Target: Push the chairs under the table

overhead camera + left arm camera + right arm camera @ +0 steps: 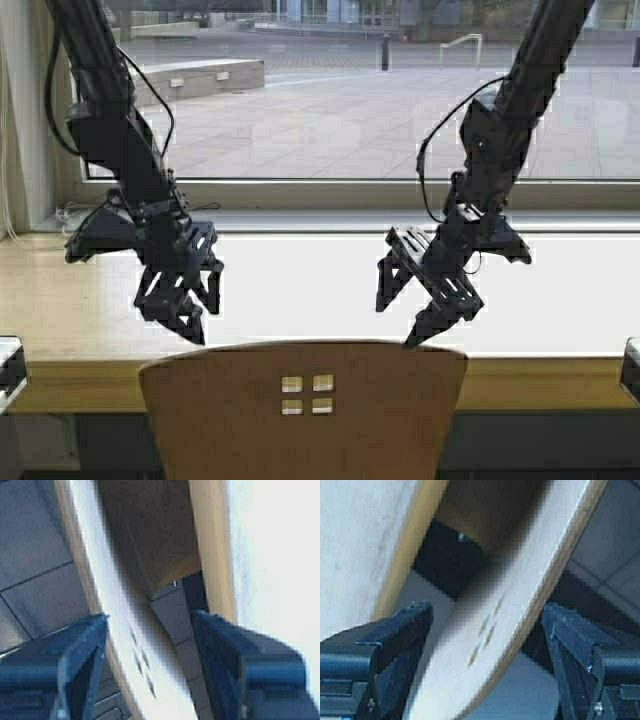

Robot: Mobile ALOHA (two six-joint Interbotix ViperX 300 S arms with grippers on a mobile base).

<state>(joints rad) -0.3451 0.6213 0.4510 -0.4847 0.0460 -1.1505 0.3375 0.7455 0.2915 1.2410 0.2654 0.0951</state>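
Chair (300, 415) nearest me, one only in view: tan plywood backrest w/ 4 small square holes, seat already partly tucked beneath the table (70, 320), as the wrist views suggest. My left gripper (185, 300) and right gripper (425, 300) both hang just above the backrest's top edge, one toward each end, so a push would go in evenly w/o twisting the chair. Both are spread wide, fingers straddling the backrest, holding nothing. Right fingertip looks to touch the top edge, though I can't be sure from here. Beyond: one long table, pale glossy top, yellowish wood front edge. Farther still, one window (330, 100) onto a paved yard. Two grippers, one chair, one table.
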